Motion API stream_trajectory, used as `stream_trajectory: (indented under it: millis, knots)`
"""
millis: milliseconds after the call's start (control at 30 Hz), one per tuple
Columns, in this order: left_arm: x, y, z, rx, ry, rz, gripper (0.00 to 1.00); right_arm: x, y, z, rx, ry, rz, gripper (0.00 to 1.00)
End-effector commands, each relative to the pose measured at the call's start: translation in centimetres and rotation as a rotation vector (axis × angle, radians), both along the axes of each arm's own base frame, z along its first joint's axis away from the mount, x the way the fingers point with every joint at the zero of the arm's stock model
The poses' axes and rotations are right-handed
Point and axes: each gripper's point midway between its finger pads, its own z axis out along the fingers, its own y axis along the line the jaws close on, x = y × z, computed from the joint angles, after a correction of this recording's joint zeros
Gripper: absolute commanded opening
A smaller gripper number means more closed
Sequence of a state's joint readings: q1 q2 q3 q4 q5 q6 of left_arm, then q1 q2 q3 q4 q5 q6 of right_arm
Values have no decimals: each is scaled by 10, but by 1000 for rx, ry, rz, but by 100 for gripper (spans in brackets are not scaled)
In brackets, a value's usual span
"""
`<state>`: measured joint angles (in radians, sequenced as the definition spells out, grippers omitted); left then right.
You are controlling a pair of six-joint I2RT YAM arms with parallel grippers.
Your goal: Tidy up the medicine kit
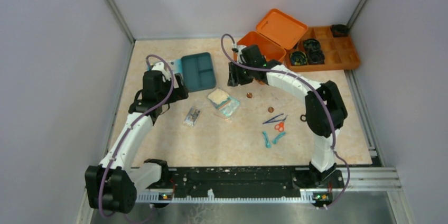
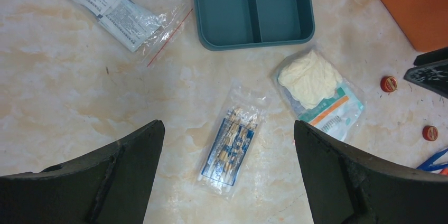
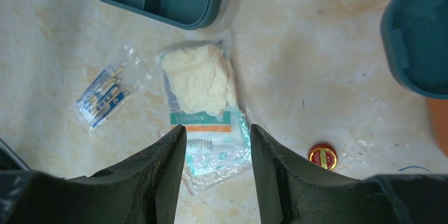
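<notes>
The medicine kit [image 1: 260, 44] is an orange box at the back, its hinged lid [image 1: 281, 27] open. Its orange wall shows in the left wrist view [image 2: 417, 2], and its teal trim shows in the right wrist view [image 3: 417, 34]. My left gripper [image 1: 178, 90] [image 2: 227, 126] is open wide and empty, above a clear packet of swabs [image 2: 231, 142] [image 1: 193, 116]. My right gripper [image 1: 236, 78] [image 3: 217, 127] is open and empty, above the near end of a packet with cream gloves [image 3: 203, 84] [image 1: 222, 100].
A teal compartment tray [image 1: 198, 71] [image 2: 253, 7] lies at back left, with a packet of wipes [image 2: 113, 7] beside it. An orange divided tray [image 1: 343, 55] holds black items. Two red tins [image 1: 249, 95] [image 1: 270, 109], scissors and tweezers [image 1: 277, 121] and teal clips [image 1: 267, 139] lie right of centre.
</notes>
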<state>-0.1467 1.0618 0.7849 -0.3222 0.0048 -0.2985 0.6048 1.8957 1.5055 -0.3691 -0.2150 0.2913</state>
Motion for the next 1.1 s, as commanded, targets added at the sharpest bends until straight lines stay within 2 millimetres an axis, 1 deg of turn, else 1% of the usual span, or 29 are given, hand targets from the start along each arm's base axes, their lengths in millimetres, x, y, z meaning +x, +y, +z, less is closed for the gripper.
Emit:
stream_trajectory:
  millis: [0, 133, 200, 300, 533, 767, 800, 933, 1067]
  knots:
    - [3, 5, 10, 2, -17, 29, 99, 8, 19, -9, 54, 14, 23, 49]
    - [2, 5, 8, -1, -13, 29, 99, 11, 23, -31, 12, 40, 26, 51]
    - [2, 4, 9, -2, -14, 27, 99, 13, 24, -47, -30, 55, 34, 51]
    - [2, 4, 9, -4, -14, 24, 99, 13, 27, -59, -64, 74, 69, 51]
    - [4, 3, 8, -5, -15, 21, 99, 2, 42, -74, -31, 126, 154, 51]
    - [4, 3, 8, -4, -17, 20, 99, -8, 51, -90, -32, 179, 196, 51]
    - [3, -1, 8, -18, -13, -2, 99, -9, 52, -93, -37, 184, 200, 51]
    - [3, -2, 7, -21, -11, -7, 99, -8, 52, -100, -76, 180, 193, 46]
    - [3, -3, 6, -23, -7, -11, 99, -7, 53, -100, -101, 158, 194, 33]
